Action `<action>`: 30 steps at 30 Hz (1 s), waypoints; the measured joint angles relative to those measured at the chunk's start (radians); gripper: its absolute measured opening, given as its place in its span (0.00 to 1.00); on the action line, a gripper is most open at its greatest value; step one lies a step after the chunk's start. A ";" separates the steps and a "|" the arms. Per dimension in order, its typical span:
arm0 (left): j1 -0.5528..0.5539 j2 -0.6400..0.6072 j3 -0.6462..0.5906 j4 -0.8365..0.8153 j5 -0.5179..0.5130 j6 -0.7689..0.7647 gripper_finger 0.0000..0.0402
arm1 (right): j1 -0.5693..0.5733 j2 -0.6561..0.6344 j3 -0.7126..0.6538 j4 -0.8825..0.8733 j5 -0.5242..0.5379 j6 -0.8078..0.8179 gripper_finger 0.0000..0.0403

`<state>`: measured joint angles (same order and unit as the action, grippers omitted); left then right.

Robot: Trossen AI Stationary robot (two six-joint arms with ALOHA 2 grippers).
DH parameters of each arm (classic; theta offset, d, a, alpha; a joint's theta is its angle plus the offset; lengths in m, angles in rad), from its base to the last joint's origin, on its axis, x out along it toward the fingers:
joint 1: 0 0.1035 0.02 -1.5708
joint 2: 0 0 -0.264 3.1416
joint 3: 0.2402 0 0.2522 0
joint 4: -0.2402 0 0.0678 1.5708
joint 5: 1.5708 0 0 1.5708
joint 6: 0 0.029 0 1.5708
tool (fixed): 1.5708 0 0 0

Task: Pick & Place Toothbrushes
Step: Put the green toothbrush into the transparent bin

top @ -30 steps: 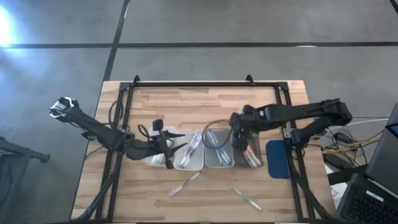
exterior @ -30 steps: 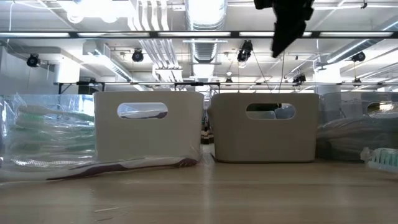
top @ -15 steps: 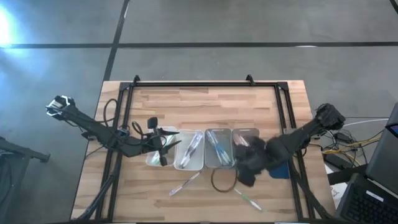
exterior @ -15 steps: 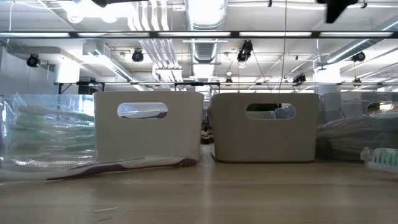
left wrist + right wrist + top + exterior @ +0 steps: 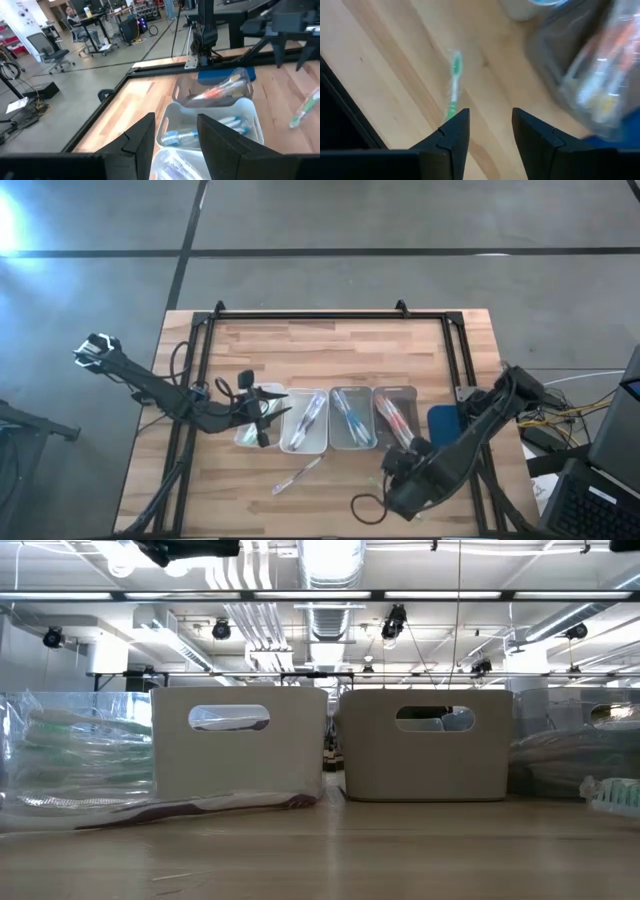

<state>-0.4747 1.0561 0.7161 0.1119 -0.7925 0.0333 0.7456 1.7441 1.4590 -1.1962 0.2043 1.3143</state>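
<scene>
From above, the right gripper [image 5: 395, 480] hangs low near the table's front edge, left gripper [image 5: 262, 415] by the row of trays [image 5: 303, 442], and one loose toothbrush [image 5: 298, 475] lies in front of them. The low view mostly shows two beige bins on the wood, with wrapped brushes around them. Left wrist: fingers apart, empty, over the bins. Right wrist: fingers apart, nothing held, green toothbrush [image 5: 454, 85] just ahead. It looks light, stiff and slippery in its wrap, so I'd pinch it mid-handle.
</scene>
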 joint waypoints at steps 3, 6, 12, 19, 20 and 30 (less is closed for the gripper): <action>0.000 0.000 -0.010 -0.001 0.011 -0.009 0.38 | 0.003 0.050 0.000 0.050 -0.041 0.018 0.34; 0.000 0.000 -0.011 0.000 0.015 -0.009 0.38 | 0.003 0.090 0.000 0.102 -0.076 0.025 0.35; 0.000 0.000 -0.011 0.000 0.015 -0.008 0.38 | 0.015 0.123 -0.005 0.108 -0.166 0.081 0.41; 0.000 0.000 -0.016 0.000 0.015 -0.009 0.38 | 0.055 0.123 -0.014 0.164 -0.164 0.143 0.48; 0.000 0.000 -0.017 0.000 0.015 -0.010 0.38 | 0.061 0.123 -0.021 0.173 -0.154 0.157 0.49; 0.000 0.000 -0.018 0.000 0.014 -0.050 0.38 | 0.084 0.124 -0.169 0.443 -0.154 0.203 0.49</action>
<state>-0.4747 1.0561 0.6983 0.1119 -0.7780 -0.0162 0.8293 1.8679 1.2903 -0.7536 0.0506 1.5176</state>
